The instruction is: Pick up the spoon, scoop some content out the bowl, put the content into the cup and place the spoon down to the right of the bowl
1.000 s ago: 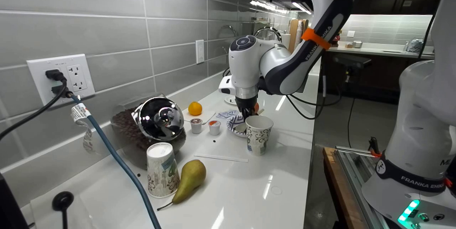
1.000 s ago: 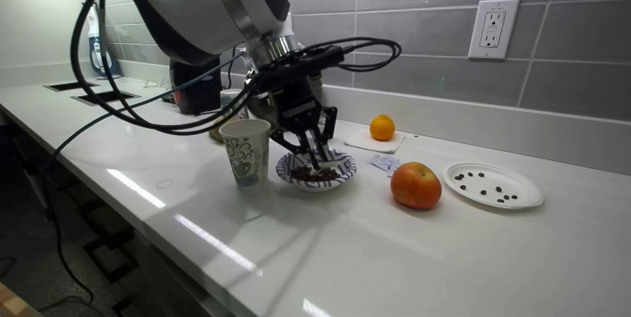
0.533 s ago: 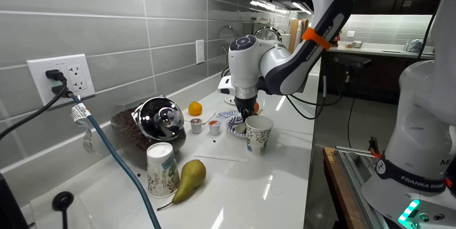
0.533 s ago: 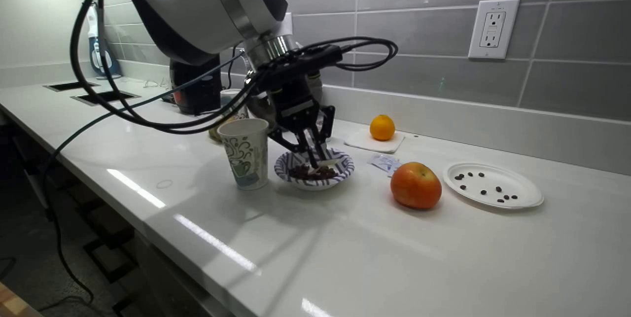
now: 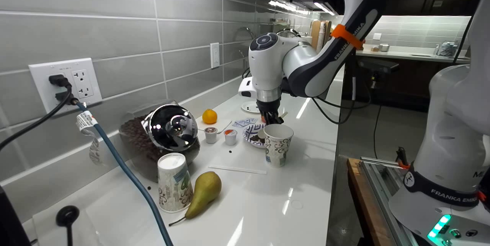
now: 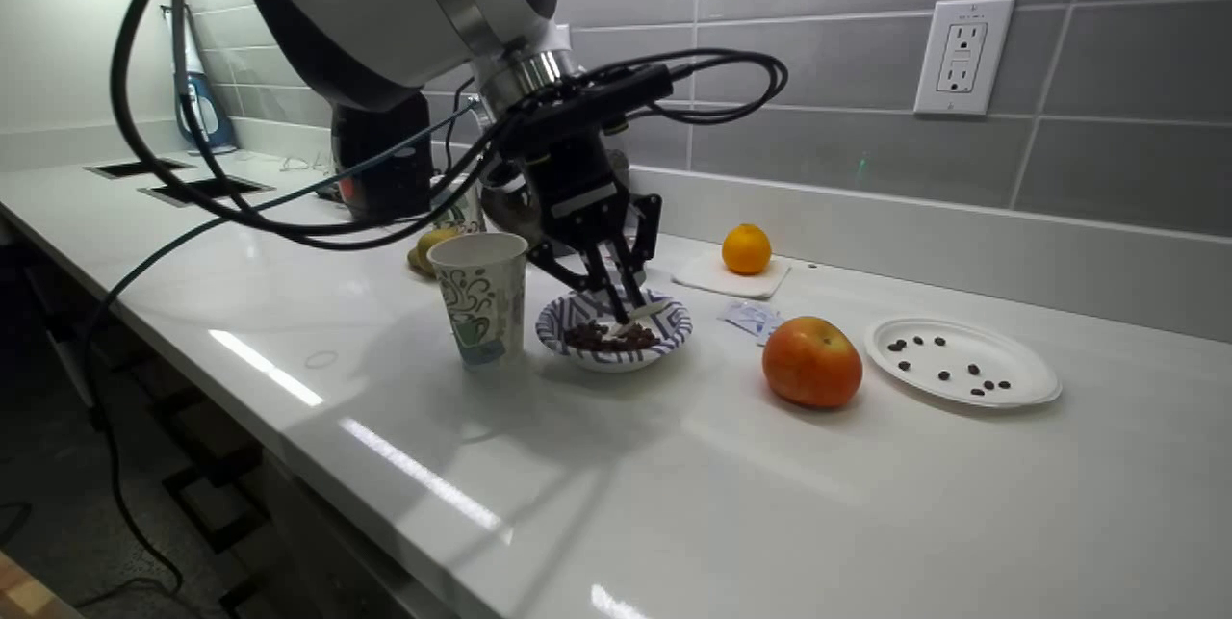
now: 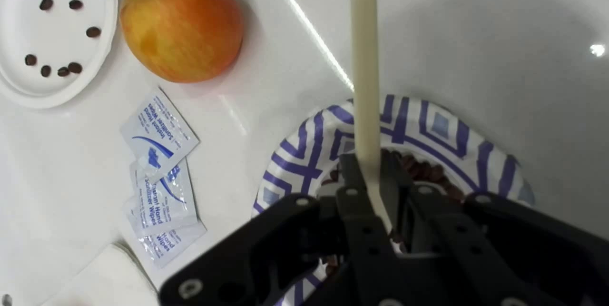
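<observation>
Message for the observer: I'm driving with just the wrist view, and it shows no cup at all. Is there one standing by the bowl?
Observer: Yes, in both exterior views a patterned cup stands upright beside the bowl.
Operator: Is it touching the bowl?
Observer: No, in an exterior view a strip of counter shows between them.
Operator: Any other cup around that I should know about?
Observer: Yes, in an exterior view an upside-down cup sits next to a pear.
</observation>
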